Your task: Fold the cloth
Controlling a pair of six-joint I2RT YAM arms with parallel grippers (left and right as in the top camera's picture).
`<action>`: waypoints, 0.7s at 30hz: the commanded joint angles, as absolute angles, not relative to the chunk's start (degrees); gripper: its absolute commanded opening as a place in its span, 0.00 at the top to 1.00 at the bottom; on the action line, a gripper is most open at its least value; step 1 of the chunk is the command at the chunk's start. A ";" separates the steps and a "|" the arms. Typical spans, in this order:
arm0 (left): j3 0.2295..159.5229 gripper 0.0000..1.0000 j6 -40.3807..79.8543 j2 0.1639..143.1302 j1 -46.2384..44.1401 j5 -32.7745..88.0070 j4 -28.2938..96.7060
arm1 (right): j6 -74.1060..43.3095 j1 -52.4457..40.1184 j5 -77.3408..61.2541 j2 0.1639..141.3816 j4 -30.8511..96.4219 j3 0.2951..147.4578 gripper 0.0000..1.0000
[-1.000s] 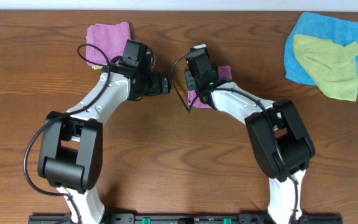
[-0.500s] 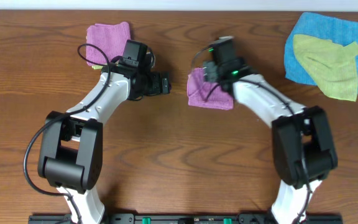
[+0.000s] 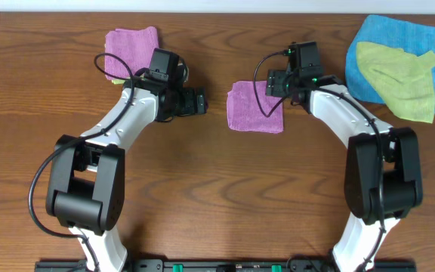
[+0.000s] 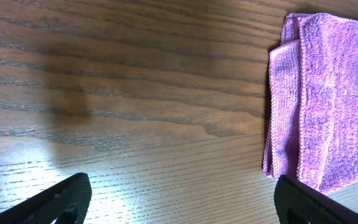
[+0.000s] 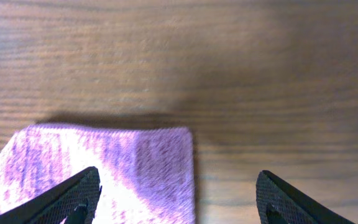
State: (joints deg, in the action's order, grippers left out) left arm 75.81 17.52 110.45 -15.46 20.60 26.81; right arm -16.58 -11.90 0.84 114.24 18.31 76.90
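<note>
Both arms are built alike: smooth white shells on the links, with bulky black housings at the joints and a black base. The left arm [image 3: 119, 121] has a thin black cable [image 3: 119, 64] looping out at 10 o'clock of its wrist. The right arm [image 3: 338, 113] has a like cable [image 3: 256, 75] bowing out at 9 o'clock of its wrist, where a small green light [image 3: 313, 78] glows. The left gripper [image 4: 182, 178] and right gripper [image 5: 178, 171] have matte black, wedge-shaped fingers.

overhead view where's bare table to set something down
Widest bare patch: the table in front of the purple cloth, between left arm and right arm. Also the near-left corner. Crowded: far right, blue cloth under yellow-green cloth; far left, pink cloth.
</note>
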 commanded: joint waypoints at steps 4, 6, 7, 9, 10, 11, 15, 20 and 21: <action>76.66 0.05 16.27 108.73 -15.40 20.40 26.96 | -19.27 -12.19 -0.67 114.50 19.05 77.52 0.26; 76.66 0.05 16.27 108.73 -15.40 20.40 26.96 | -19.27 -12.19 -0.69 115.85 19.25 77.52 0.33; 76.66 0.05 16.27 108.73 -15.40 20.40 26.96 | -19.27 -12.19 -0.64 116.77 19.14 77.52 0.36; 76.66 0.05 16.27 108.73 -15.40 20.43 26.98 | -19.25 -12.19 -0.62 118.74 18.20 77.52 0.60; 76.66 0.05 16.27 108.73 -15.40 20.43 26.98 | -19.25 -12.19 -0.36 119.24 17.58 77.52 0.68; 76.66 0.05 16.27 108.73 -15.40 20.43 26.98 | -19.25 -12.19 -0.03 119.63 16.91 77.52 0.76; 76.66 0.05 16.27 108.73 -15.40 20.43 26.98 | -19.07 -11.97 3.25 119.81 14.72 77.54 0.77; 76.66 0.05 16.27 108.73 -15.40 20.43 26.96 | -17.98 -11.53 6.22 119.81 15.18 77.54 0.87; 76.66 0.05 16.27 108.73 -15.40 20.43 26.96 | -17.96 -11.53 7.70 119.81 15.64 77.54 0.85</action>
